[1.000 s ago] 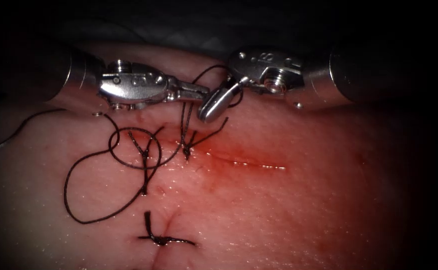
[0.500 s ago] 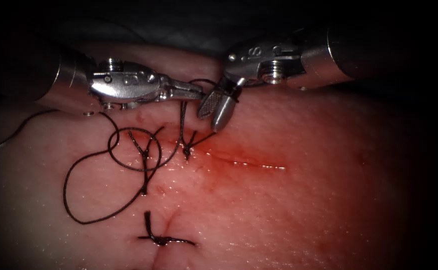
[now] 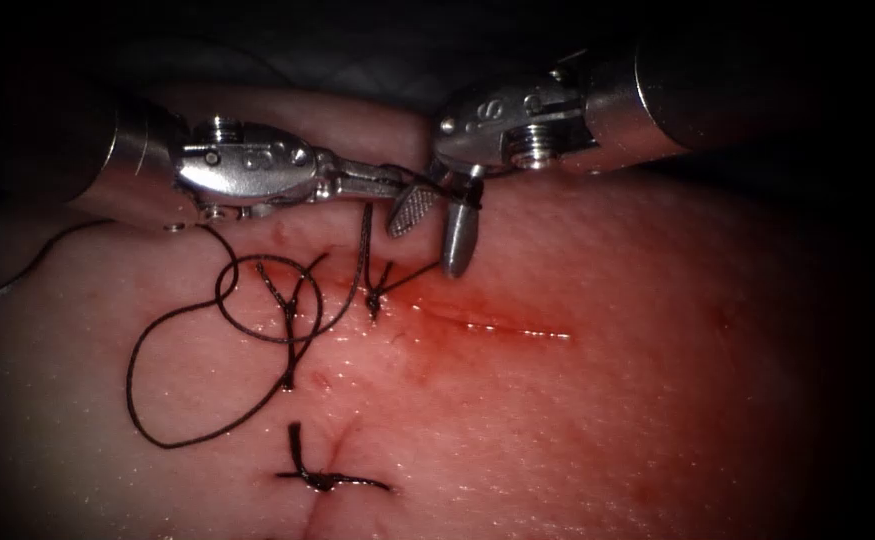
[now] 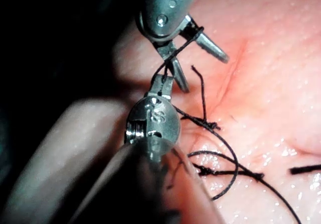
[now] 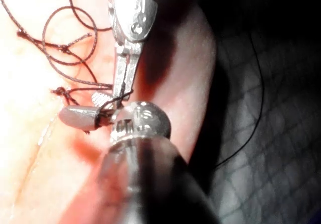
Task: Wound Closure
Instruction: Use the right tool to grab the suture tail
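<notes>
Since a second ago the right tool (image 3: 435,232) has been swinging its jaws from a shut, slanting pose to an open, downward-pointing one, while the left tool (image 3: 387,184) is staying put. Going from the tissue's (image 3: 597,420) left edge, loose thread (image 3: 172,330) is lying in loops around a tied stitch (image 3: 287,300). A finished stitch (image 3: 322,480) is sitting toward the near edge. At mid-tissue the left tool's jaws are pinching narrow on the thread rising from the knot (image 3: 373,296) at the cut's (image 3: 497,325) left end. Beside them the right tool's jaws are standing wide with that strand looped around them, holding nothing. My judgement is that knot tying is in hand, calling for a grasp of the short tail. Part of a needle is apparent at the left edge, but no container.
</notes>
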You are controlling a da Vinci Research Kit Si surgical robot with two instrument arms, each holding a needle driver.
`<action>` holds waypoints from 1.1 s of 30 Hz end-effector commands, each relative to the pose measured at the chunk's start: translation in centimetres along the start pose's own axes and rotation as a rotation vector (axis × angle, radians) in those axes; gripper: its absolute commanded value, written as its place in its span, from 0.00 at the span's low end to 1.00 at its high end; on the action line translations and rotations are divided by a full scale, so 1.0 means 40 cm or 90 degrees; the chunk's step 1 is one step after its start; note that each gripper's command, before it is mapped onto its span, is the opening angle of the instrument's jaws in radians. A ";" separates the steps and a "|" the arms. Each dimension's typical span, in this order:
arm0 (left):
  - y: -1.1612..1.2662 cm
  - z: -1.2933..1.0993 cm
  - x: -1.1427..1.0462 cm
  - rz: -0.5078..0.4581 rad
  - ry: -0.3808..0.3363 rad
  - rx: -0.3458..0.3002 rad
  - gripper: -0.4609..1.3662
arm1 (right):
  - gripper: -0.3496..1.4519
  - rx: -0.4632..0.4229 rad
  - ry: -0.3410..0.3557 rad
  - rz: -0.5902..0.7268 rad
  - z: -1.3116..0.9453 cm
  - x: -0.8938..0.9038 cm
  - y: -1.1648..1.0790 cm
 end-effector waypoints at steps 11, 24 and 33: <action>0.0021 0.0000 0.0000 0.000 0.001 -0.010 0.06 | 0.63 -0.005 -0.019 -0.032 0.0011 -0.0010 -0.0002; 0.0027 0.0005 0.0001 0.000 0.001 -0.011 0.06 | 0.60 -0.011 -0.028 -0.039 0.0048 -0.0046 -0.0002; 0.0027 0.0007 -0.0002 0.001 0.001 -0.013 0.06 | 0.33 -0.005 -0.030 -0.039 0.0040 -0.0057 0.0001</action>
